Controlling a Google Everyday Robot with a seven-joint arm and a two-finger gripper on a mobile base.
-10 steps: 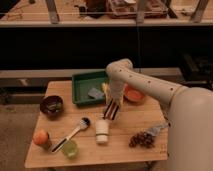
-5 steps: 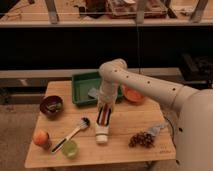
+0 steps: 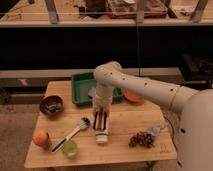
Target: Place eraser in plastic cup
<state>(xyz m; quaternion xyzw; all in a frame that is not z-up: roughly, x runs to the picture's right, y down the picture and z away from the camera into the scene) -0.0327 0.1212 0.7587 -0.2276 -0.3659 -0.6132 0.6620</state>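
the robot's 1 arm comes in from the right edge of the wooden tabletop and bends straight down over its middle. the gripper points downward there, a little in front of the green tray. its 2 fingers are closed on the upper end of the eraser. the eraser hangs upright below them, its dark, red and white stripes running top to bottom. it is over the back end of the white tube; whether the 2 touch cannot be told. the tube lies near the middle of the front half of the table, its length running front to back.

the plastic cup, translucent yellow-green, stands upright near the front left corner, well apart from the eraser and the gripper. a brush lies diagonally between cup and tube, its head toward the tube and its handle toward the front left corner. an orange fruit sits by the left edge, near the cup.

the dark brown bowl is near the left edge, just left of the tray. the tray sits against the back edge, with a grey block in it partly hidden behind the arm. the orange bowl shows to the right of the tray, partly covered by the arm. a bunch of grapes lies toward the front right corner, with a pale crumpled packet just beside it at the right edge.
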